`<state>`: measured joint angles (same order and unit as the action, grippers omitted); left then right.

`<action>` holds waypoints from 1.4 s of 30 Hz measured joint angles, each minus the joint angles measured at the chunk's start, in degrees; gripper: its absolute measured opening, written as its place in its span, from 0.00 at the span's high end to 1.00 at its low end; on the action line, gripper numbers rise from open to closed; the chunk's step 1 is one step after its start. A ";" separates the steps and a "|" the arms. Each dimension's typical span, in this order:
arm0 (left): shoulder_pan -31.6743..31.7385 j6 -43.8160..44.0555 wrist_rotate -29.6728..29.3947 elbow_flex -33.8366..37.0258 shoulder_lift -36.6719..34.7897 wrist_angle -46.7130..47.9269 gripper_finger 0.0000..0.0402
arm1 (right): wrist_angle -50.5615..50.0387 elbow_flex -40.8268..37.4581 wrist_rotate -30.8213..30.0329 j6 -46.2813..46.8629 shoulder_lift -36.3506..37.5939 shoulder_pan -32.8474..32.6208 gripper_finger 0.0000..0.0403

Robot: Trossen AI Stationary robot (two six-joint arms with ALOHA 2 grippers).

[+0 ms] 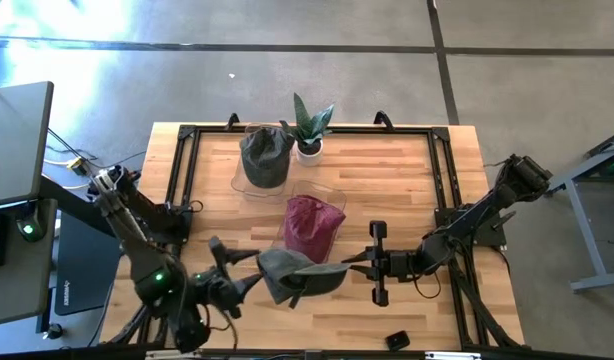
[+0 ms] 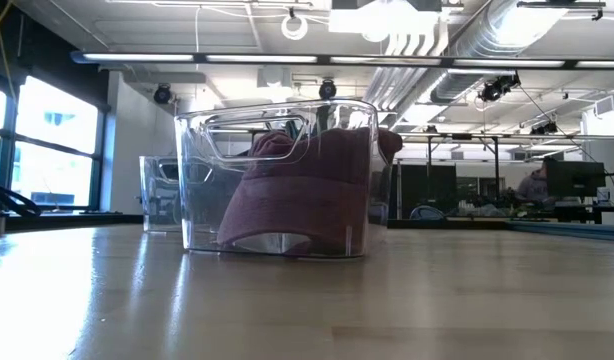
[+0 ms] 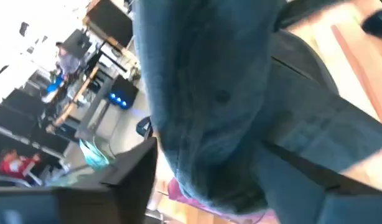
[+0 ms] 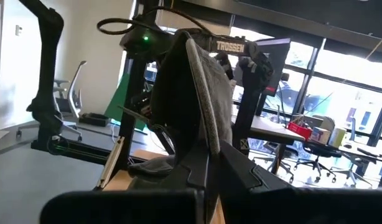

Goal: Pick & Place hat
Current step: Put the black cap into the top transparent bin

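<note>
A grey cap (image 1: 292, 272) is held by my right gripper alone near the table's near edge. My left gripper (image 1: 253, 282) is open at its left side, and my right gripper (image 1: 339, 268) is shut on its right side. The cap fills the left wrist view (image 3: 228, 93) and shows edge-on in the right wrist view (image 4: 197, 93). A maroon cap (image 1: 312, 225) lies in a clear bin (image 2: 277, 180) at mid-table. Another grey cap (image 1: 265, 158) sits in a second clear bin farther back. The low view shows neither the grippers nor the held cap. My left gripper is open beside the grey cap's crown at its left edge (image 1: 265, 276), coming level from the table's left. The cap shows behind the open fingertips in the left wrist view. My right gripper pinches the cap's right edge (image 4: 206, 152) between its two fingers (image 4: 241, 165), level from the table's right. The cloth stands upright above the fingers in the right wrist view.
A potted plant (image 1: 309, 130) stands at the far edge beside the far bin. A small black object (image 1: 397, 340) lies near the near right corner. A black frame (image 1: 182, 150) runs round the tabletop. Bare wood (image 1: 387, 190) lies right of the bins.
</note>
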<state>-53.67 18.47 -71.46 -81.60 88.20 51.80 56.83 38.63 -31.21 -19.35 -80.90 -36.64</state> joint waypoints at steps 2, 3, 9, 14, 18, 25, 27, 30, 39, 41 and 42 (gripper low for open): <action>1.57 1.50 -0.95 0.00 0.02 -1.61 0.27 | -0.14 0.00 0.03 0.02 0.00 0.00 0.97; 2.23 2.08 -2.37 0.00 0.02 -2.53 0.24 | -0.35 0.00 0.03 0.02 0.00 0.00 0.97; 4.93 2.24 -11.04 -0.02 2.49 -4.92 0.19 | -0.93 0.00 -0.01 0.02 0.00 0.00 0.97; 4.94 5.54 -16.35 -0.02 2.86 -5.49 0.20 | -2.59 0.00 0.10 0.70 0.00 0.00 0.97; 5.35 12.50 -18.00 -0.02 1.58 -3.84 0.27 | -3.93 0.00 0.10 1.37 0.00 0.02 0.97; 10.00 21.45 -5.59 -0.01 -1.61 4.06 0.42 | -4.36 0.00 2.68 1.56 0.00 0.39 0.97; 11.59 21.62 -3.72 0.04 -1.69 4.73 0.44 | -4.29 -0.02 2.38 1.60 0.00 0.50 0.97; 12.40 20.78 -1.17 -0.13 -1.91 4.76 0.46 | -4.22 -0.02 1.48 1.57 0.00 0.42 0.97; 10.68 19.31 4.24 -0.07 -2.54 5.44 0.46 | -4.75 -0.02 1.58 1.57 0.00 0.35 0.97; 10.39 19.28 6.79 -0.13 -2.97 5.67 0.46 | -4.69 -0.02 1.48 2.00 0.00 0.33 0.97; 10.12 18.93 8.64 -0.13 -2.96 6.11 0.46 | -4.59 -0.02 0.86 2.63 0.00 0.32 0.97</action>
<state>-43.55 37.39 -62.83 -81.73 85.24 57.91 52.24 38.61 -30.35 -16.73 -80.90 -36.32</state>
